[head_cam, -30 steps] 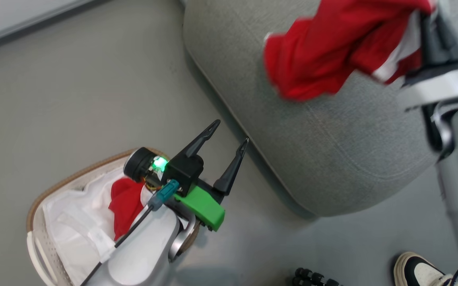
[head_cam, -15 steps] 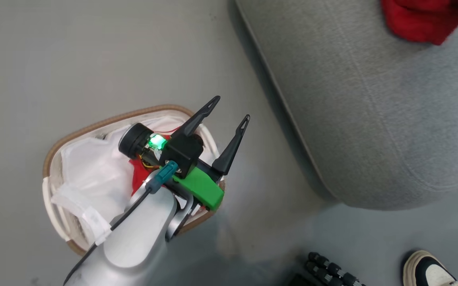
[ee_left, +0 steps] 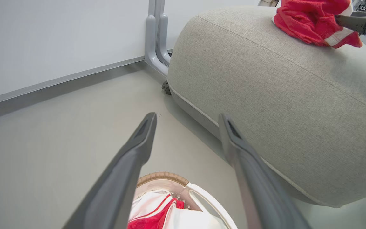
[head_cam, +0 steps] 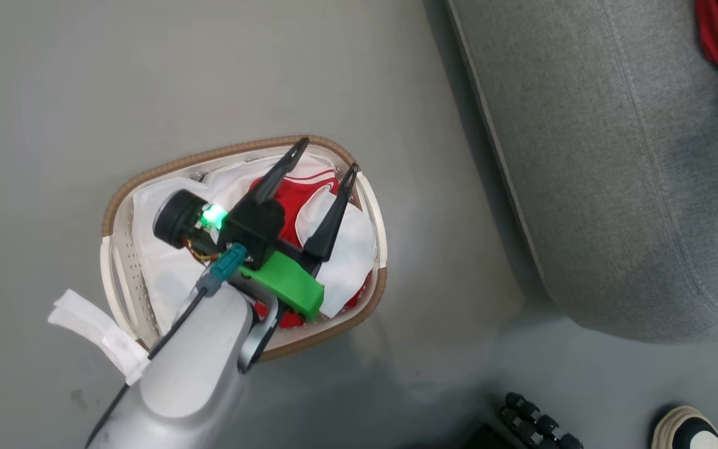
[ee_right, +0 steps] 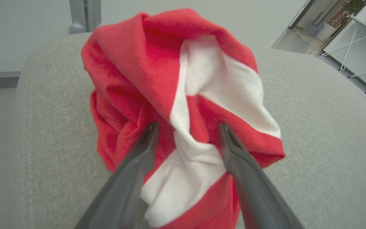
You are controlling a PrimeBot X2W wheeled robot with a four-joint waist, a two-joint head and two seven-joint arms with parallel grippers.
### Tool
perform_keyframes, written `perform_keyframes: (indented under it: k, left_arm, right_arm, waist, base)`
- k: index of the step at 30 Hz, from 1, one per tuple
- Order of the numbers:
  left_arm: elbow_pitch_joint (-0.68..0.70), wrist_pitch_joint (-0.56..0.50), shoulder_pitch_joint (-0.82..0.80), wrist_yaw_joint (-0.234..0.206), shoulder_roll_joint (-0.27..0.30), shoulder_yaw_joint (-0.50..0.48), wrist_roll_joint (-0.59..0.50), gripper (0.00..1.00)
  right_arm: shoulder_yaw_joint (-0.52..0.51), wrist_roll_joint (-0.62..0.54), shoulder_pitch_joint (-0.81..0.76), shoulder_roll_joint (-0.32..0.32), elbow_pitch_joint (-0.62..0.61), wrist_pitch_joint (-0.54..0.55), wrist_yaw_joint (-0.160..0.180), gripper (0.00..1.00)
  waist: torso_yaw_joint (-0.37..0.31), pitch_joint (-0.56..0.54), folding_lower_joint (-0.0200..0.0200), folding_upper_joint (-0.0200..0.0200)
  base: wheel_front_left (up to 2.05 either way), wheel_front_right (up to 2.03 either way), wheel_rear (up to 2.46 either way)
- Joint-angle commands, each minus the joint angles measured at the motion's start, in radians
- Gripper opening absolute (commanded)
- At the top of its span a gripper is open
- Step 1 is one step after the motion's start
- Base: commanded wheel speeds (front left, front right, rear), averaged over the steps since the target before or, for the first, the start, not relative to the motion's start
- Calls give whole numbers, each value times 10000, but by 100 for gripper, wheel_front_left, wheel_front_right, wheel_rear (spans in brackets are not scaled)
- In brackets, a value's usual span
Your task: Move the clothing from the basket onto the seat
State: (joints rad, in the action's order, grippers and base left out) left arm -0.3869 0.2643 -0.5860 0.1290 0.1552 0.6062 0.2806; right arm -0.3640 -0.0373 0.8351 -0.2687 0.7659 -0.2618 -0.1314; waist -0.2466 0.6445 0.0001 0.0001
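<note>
One red garment (ee_right: 157, 79): on your seat (ee_right: 313, 127), right gripper (ee_right: 188, 127) splayed, probably not pinching it.
Left gripper (head_cam: 328, 156): spread empty over basket (head_cam: 380, 288), not lined up for a grab.

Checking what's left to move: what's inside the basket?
In the basket lie a red garment with white stripes and a white sheet. The left gripper and its arm cover part of them.
</note>
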Motion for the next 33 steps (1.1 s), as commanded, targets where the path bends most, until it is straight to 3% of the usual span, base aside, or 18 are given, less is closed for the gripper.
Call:
perform_keyframes:
  k: [1, 14, 33]
  left_arm:
    - [-24, 3, 256, 26, -34, -70, -10, 100]
    - [176, 3, 1678, -1, -562, -1760, -462, 100]
    - [808, 4, 3400, -650, -984, -4706, -1338, 100]
  right_arm:
    - [-110, -49, -410, 33, -95, -47, 14, 100]
    - [-494, 397, -3013, 682, -1312, -47, 12, 100]
    - [2846, 1550, -4060, 1582, -3719, -47, 14, 100]
  waist:
    - [-106, -382, -1, -1]
    - [90, -2056, -1, -1]
    - [1634, -3550, -1, -1]
  base:
    - [0, 0, 0]
    - [0, 0, 0]
    - [0, 0, 0]
